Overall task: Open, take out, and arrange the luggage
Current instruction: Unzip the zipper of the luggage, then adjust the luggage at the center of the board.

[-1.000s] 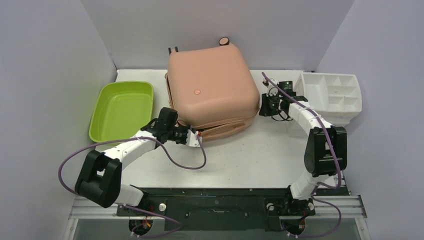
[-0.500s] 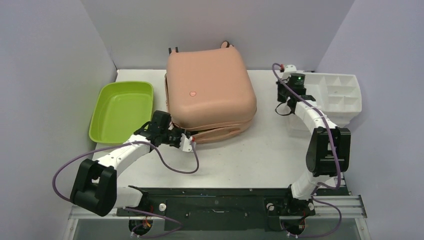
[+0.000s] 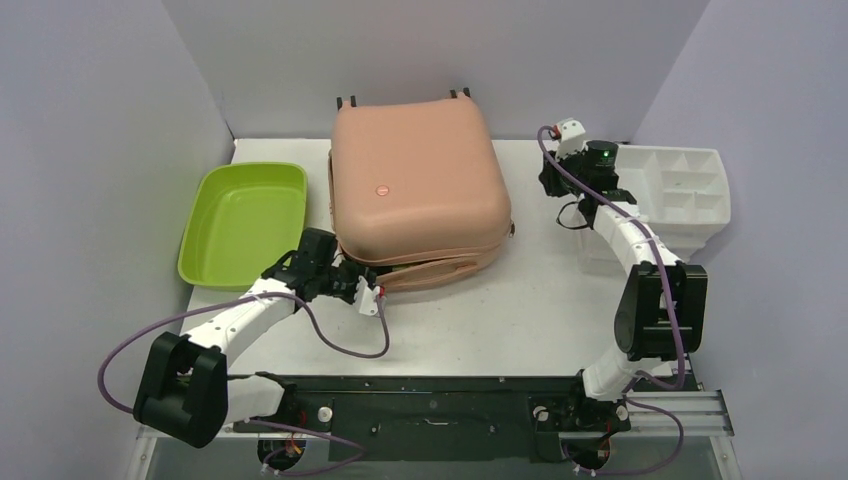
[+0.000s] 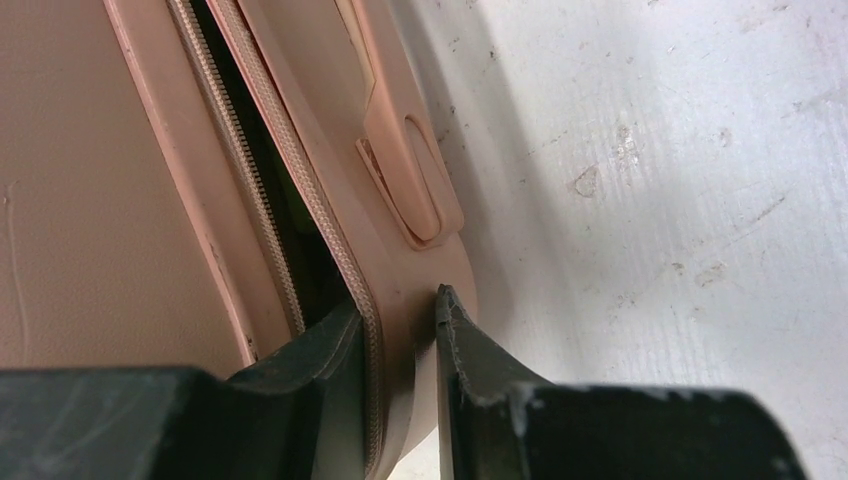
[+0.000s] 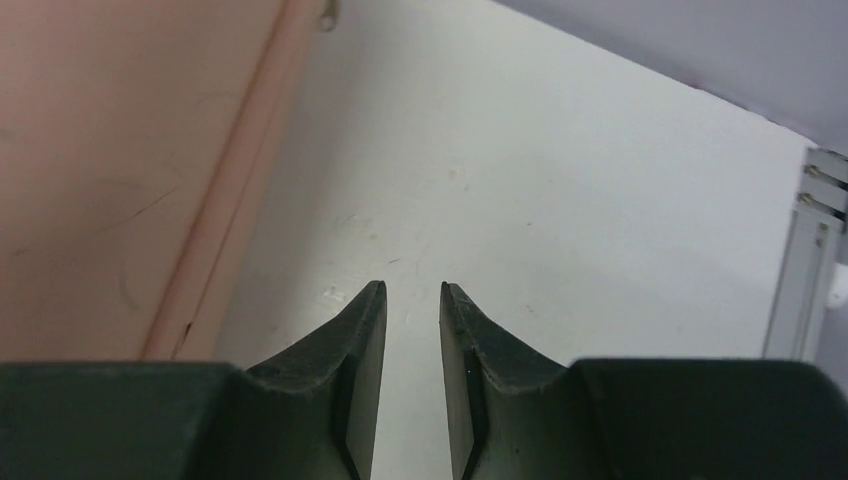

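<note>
The salmon-pink luggage (image 3: pixel 420 180) lies flat in the middle of the table, its round logo facing up. Its zip (image 4: pixel 290 250) gapes at the near-left corner, with dark inside showing. My left gripper (image 3: pixel 372 290) (image 4: pixel 400 310) is shut on the rim of the lower shell at that corner, one finger inside the gap and one outside, just below a moulded side handle (image 4: pixel 415 180). My right gripper (image 3: pixel 553 182) (image 5: pixel 412 290) hovers over bare table to the right of the luggage (image 5: pixel 100 150), slightly open with nothing between its fingers.
A lime-green tub (image 3: pixel 243 220) sits left of the luggage, close to my left arm. A white compartment organizer (image 3: pixel 680 185) stands at the right wall, just behind my right wrist. Purple walls close in three sides.
My right gripper left the luggage's right side, moved back toward the organizer and opened a little. The luggage settled flatter. My left arm drew slightly nearer, still gripping the rim.
</note>
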Tool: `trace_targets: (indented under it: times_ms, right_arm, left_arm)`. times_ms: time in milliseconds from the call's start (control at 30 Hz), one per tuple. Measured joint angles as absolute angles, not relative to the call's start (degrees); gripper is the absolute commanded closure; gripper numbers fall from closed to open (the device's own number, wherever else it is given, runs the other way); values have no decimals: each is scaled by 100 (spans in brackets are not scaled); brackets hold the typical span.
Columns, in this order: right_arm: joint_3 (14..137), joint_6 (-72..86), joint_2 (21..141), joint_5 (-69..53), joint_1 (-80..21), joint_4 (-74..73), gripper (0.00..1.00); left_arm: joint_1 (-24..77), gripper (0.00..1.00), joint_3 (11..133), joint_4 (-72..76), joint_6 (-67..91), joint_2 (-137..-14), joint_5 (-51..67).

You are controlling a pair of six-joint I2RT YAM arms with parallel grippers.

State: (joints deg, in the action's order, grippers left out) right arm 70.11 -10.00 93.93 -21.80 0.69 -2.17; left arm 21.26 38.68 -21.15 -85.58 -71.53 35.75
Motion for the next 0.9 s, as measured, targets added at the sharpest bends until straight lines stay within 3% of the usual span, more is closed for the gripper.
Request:
trace_targets:
  times_ms: [167, 200, 233, 300, 367, 433, 900]
  right_arm:
    - [6954, -1704, 9354, -2899, -139, -757, 75]
    - [6928, -1835, 9323, -2945, -200, -860, 75]
    - [6899, -1973, 9290, -2982, -281, -961, 75]
    - [6831, -2204, 9225, -3026, -502, -1109, 75]
    - [6746, -2357, 9172, -3057, -777, -1188, 75]
    - [6676, -2491, 9144, -2974, -1007, -1223, 75]
    - [6125, -2687, 8709, -3116, -1678, -1142, 74]
  left_arm:
    - [2123, 97, 3826, -2034, -8562, -7129, 3553]
    - [2121, 86, 3826, -2018, -8525, -7129, 3546]
    - [2117, 60, 3828, -1997, -8460, -7129, 3538]
    - [2099, 28, 3835, -1970, -8348, -7124, 3524]
    - [1986, 8, 3763, -2102, -8248, -7102, 3236]
    - [1848, 1, 3614, -2239, -8173, -6971, 3124]
    - [1459, 4, 3935, -3522, -7273, -6066, 3363]
